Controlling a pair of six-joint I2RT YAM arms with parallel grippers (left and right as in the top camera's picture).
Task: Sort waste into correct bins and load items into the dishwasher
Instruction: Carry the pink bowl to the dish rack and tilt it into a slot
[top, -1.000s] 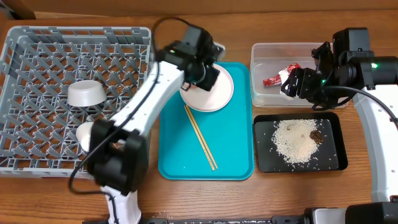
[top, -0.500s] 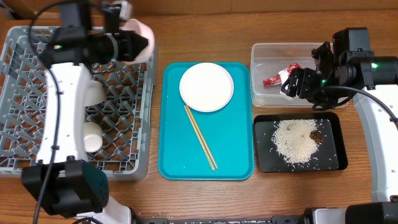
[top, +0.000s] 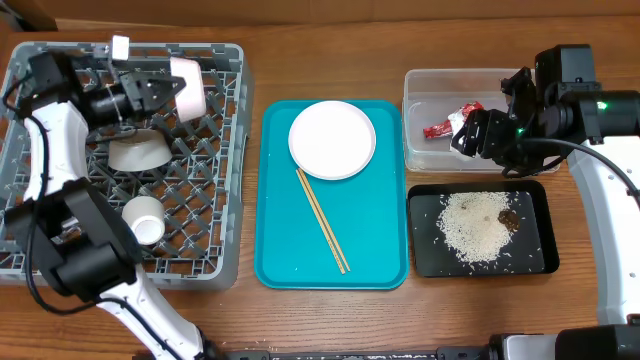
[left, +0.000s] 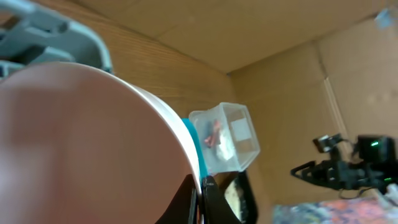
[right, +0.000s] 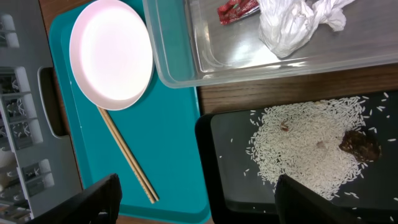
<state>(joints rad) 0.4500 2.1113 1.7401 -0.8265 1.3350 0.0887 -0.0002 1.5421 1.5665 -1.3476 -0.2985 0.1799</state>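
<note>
one crate (top: 60, 255) was the largest item, left of the teal tray (top: 290, 255); right of that stood the tub (top: 418, 100) and, nearer, the black tray (top: 425, 262). a bowl (top: 190, 85) hung tilted, near edge-on, over the crate's far rows in the left gripper (top: 165, 90). judged step: racking this bowl. to do it well: turn it fully upright, line its edge with a divider gap clear of the other bowl (top: 138, 152), lower until it seats, then let go; the pinch was on the rim only, so slow wrist moves. left wrist view: bowl filled most of the frame, its rim running down between the two fingertips (left: 217, 210), jaws narrow and clamped on it. a plate (top: 332, 140) lay flat on the teal tray, chopsticks (top: 322, 220) at its edge, both not yet loaded. cup (top: 146, 218) sat in a near cell. tissue (right: 292, 25) and wrapper (top: 438, 129) were in the tub; rice (top: 478, 230) and scrap (top: 509, 218) on the black tray. right gripper (top: 478, 135) hovered over the tub's near edge, jaws wide, holding nothing.
</note>
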